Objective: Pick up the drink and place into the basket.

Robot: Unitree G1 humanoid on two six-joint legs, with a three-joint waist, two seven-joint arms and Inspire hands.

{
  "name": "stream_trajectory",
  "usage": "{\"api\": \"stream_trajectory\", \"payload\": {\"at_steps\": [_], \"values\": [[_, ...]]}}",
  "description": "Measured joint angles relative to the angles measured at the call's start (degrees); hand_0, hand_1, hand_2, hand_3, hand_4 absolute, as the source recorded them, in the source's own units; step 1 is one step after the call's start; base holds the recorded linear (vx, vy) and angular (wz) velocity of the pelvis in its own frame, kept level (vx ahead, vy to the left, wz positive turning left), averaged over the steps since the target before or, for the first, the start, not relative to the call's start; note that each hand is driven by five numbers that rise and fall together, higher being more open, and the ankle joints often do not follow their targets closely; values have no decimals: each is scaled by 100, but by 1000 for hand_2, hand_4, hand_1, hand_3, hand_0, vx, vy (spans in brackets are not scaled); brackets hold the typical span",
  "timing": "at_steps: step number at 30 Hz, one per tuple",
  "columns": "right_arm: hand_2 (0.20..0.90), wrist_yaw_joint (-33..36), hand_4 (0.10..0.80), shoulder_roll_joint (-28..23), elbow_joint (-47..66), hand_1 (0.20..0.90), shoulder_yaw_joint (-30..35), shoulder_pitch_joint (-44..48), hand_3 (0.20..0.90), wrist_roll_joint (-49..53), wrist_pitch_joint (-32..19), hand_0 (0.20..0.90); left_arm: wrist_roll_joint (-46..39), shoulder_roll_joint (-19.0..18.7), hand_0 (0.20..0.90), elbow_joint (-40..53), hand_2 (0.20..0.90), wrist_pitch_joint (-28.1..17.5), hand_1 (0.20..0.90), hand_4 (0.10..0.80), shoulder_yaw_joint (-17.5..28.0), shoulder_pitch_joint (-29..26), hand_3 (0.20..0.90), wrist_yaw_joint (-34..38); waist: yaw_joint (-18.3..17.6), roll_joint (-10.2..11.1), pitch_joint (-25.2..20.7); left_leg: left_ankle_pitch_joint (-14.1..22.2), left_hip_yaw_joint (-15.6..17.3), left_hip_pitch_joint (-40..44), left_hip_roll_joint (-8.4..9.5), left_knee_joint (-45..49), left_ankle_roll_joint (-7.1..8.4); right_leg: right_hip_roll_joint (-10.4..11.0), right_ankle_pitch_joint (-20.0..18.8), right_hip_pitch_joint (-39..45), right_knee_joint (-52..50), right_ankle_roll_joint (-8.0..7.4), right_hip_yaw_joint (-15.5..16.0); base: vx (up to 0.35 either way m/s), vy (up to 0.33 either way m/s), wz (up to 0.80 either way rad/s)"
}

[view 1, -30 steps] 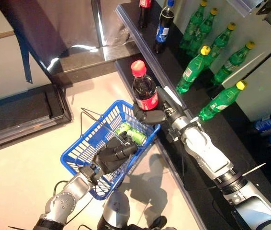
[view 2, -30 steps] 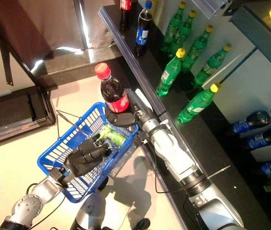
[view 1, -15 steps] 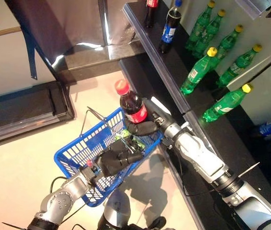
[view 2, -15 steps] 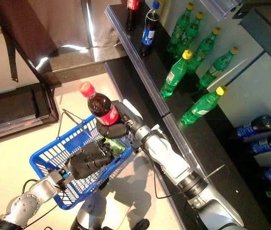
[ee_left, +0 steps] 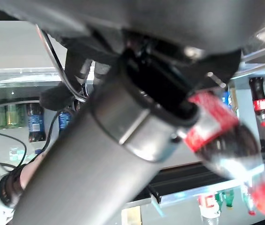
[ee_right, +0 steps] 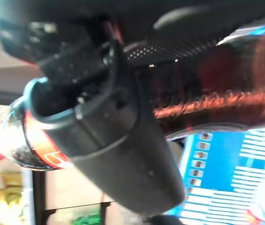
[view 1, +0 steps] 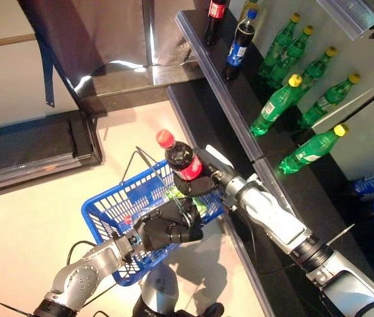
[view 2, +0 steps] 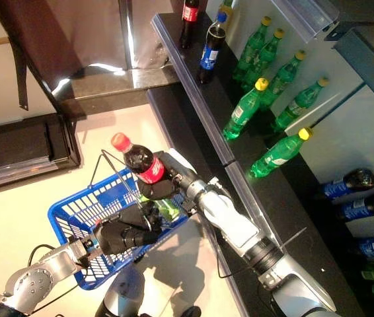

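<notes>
My right hand [view 1: 200,183] is shut on a dark cola bottle [view 1: 181,158] with a red cap and red label. It holds the bottle tilted over the far right corner of the blue basket [view 1: 114,212], its base just inside the rim. The bottle also shows in the right eye view [view 2: 141,163] and in the right wrist view [ee_right: 39,154], gripped between thumb and fingers. My left hand [view 1: 167,228] is shut on the basket's thin wire handles and holds the basket up in front. A green drink [view 1: 197,205] lies in the basket under the bottle.
A black shelf unit [view 1: 233,119] runs along the right. Green bottles [view 1: 276,102] stand on it, dark cola bottles [view 1: 240,43] stand at its far end, and blue-labelled bottles [view 2: 349,191] lie lower right. A black shelf with a clear front rail is at the left.
My right hand has carried the cola bottle away from the shelf edge and lowered it towards the basket. The basket has come up slightly under it. The camera has also shifted.
</notes>
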State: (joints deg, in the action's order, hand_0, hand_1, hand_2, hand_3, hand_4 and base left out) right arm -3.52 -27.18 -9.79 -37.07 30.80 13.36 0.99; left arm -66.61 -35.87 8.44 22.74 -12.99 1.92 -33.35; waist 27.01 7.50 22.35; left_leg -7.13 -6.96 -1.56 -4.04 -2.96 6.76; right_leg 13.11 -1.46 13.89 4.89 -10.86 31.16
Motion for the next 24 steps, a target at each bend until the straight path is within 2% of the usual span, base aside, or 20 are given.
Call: {"api": "stream_trajectory", "payload": {"at_steps": [3,19,24], "values": [[300,-59,100,13,-194,300,-218,-32,200,-14,43,300,0,-28,300,181,300,20,300,100,0,0,200,-40,34,0,0,1,-24,-6,1,0,2,0,9,-2,0,-6,7,0,0,0],[300,-133,100,95,-575,300,-214,-66,200,-71,103,300,2,-116,300,399,300,73,300,100,1,-22,200,-298,111,16,-10,4,-57,-11,16,25,16,-5,35,-6,-2,-23,10,5,-6,1],[300,-188,100,83,-701,300,-198,-69,200,-325,99,300,44,-130,300,399,300,123,300,100,6,-34,200,-360,119,61,-39,39,-163,-44,48,99,41,-6,99,89,-1,-44,54,0,-11,11]]}}
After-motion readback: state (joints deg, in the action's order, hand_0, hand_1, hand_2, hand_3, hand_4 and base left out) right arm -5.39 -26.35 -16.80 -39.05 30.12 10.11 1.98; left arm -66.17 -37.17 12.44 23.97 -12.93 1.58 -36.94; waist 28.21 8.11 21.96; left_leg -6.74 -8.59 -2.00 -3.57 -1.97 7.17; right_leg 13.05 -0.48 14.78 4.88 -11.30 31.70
